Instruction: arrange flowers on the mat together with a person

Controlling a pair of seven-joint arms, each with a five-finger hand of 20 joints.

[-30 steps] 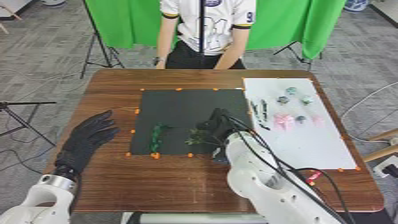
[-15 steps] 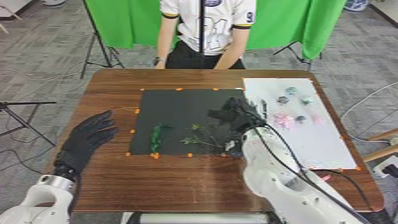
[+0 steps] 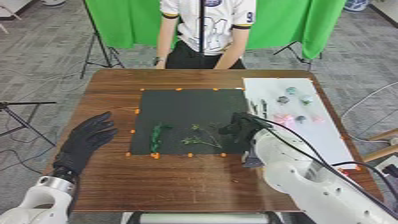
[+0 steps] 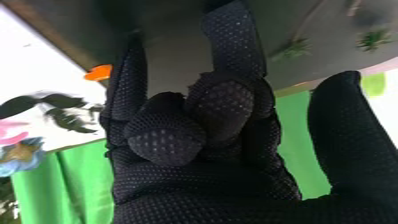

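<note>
One blue flower (image 4: 29, 161) is cut off in the wrist view.

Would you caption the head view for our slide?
Two green sprigs lie on the black mat, the right hand near them.

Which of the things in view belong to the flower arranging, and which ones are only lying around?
Belong to the job:
- dark mat
- long green stem
- branching sprig
- white sheet
- pink flower
- leafy stems

Only around:
- green curtain
- black tripod
- floor cables
</note>
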